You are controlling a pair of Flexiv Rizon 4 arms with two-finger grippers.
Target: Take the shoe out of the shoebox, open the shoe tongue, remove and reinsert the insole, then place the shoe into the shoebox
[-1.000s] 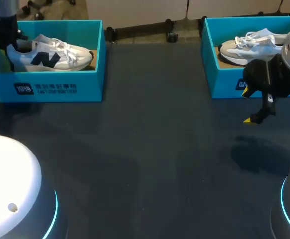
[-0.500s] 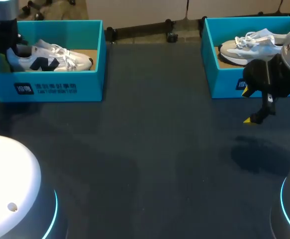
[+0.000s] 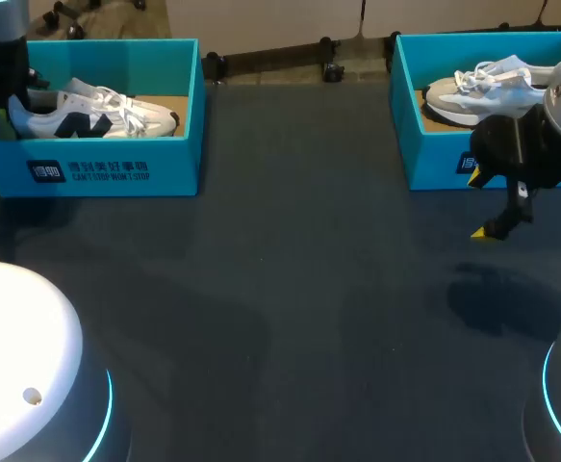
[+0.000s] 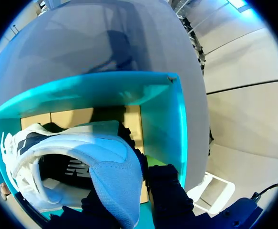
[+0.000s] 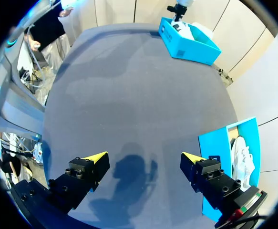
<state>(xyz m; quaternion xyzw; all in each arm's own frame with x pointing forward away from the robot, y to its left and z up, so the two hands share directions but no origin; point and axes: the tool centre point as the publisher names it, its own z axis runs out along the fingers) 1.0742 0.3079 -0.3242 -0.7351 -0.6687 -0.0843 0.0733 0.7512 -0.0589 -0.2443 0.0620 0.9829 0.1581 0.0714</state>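
Observation:
A white shoe [image 3: 92, 114] with a navy logo lies low inside the left teal shoebox [image 3: 107, 173], toe pointing right. My left gripper [image 3: 16, 106] is at the box's left end, shut on the shoe's heel. In the left wrist view the dark fingers [image 4: 165, 191] clamp the pale blue heel of the shoe [image 4: 105, 167] over the box's cardboard floor, beside the box's wall [image 4: 162, 119]; their yellow tips are hidden. My right gripper [image 3: 479, 205] hangs open above the table in front of the right box, with nothing between its fingers [image 5: 144, 157].
A second teal shoebox [image 3: 434, 159] at the back right holds a grey-white shoe [image 3: 492, 85]; it lies beside my right gripper [image 5: 220, 157]. The left box [image 5: 189, 45] shows far across the dark table [image 3: 290, 289].
My left gripper has shifted slightly left. The right arm has not moved.

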